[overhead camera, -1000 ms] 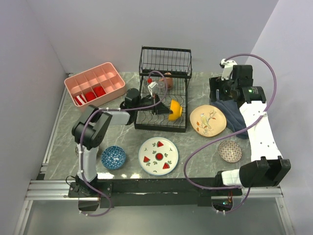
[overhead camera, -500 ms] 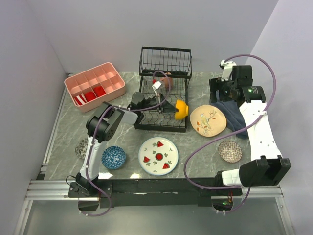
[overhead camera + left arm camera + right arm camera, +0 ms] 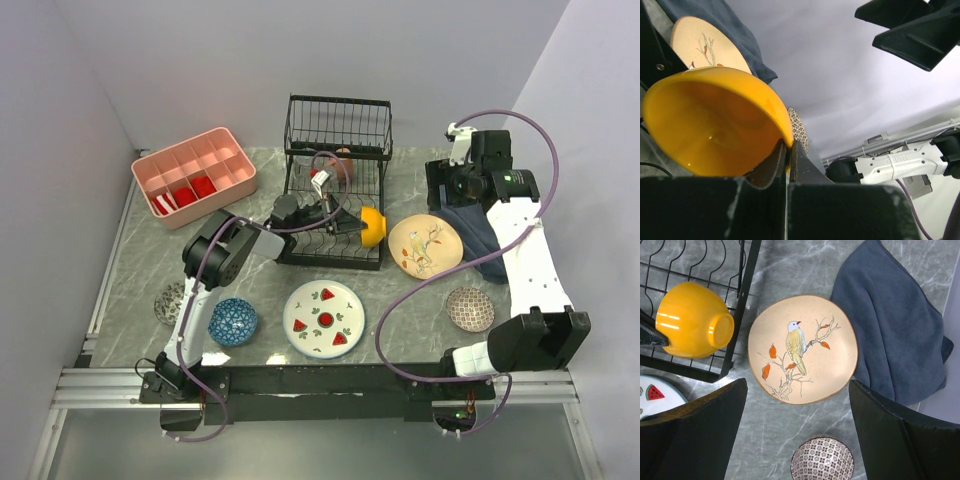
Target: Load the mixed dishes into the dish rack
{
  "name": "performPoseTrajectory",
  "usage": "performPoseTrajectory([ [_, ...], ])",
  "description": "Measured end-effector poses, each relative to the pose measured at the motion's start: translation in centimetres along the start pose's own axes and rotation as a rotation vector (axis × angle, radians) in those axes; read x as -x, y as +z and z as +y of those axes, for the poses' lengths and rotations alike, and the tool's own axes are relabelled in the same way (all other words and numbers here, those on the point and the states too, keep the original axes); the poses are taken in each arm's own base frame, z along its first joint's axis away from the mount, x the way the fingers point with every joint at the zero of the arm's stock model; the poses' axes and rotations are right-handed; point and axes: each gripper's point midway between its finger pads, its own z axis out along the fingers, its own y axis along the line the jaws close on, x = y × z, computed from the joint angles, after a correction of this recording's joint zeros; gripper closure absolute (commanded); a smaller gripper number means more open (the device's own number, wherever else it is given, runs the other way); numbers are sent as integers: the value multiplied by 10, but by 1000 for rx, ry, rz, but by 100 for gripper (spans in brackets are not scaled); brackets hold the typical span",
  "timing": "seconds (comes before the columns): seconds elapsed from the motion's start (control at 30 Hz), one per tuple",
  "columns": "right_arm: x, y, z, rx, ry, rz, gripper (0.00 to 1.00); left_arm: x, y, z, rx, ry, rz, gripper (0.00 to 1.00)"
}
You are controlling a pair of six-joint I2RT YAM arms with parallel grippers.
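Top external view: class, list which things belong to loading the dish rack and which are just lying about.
For the job: dish rack, orange bowl, blue bowl, grey bowl, brown patterned bowl, watermelon plate, bird plate.
Lying about: pink tray, red items in it, blue cloth.
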Motion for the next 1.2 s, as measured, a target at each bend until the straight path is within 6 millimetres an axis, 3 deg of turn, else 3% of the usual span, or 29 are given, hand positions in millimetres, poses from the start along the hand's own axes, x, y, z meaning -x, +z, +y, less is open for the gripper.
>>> performPoseTrajectory([
  [0.4, 3, 1, 2, 14, 0, -3, 10, 3, -9, 13, 42, -33, -24, 99],
  [0.53, 5, 2, 3, 15, -3, -5, 10, -10, -12, 22, 79, -81, 39, 99],
  [0.7, 6, 6, 9, 25, -17, 3, 10, -12, -12, 23, 76, -83, 87, 96],
  [0.77, 9, 9, 13, 31, -30, 4, 10, -12, -12, 23, 67, -81, 97, 67],
  [0.83, 13, 11, 18, 40, -45, 4, 10, -13, -13, 26, 65, -79, 100, 47],
  [0.9, 15, 12, 21, 44, -57, 4, 10, -16, -15, 34, 79, -86, 108, 41],
  [0.97, 15, 13, 23, 47, -64, 4, 9, -18, -16, 39, 94, -89, 113, 26],
  [1.1, 14, 13, 24, 52, -96, 10, 9, -15, -18, 46, 121, -56, 118, 21],
  [1.13, 13, 13, 24, 53, -107, 13, 9, -13, -19, 48, 131, -48, 116, 11],
  [1.2, 6, 13, 22, 56, -147, 24, 9, -4, -21, 49, 161, -24, 110, 11],
])
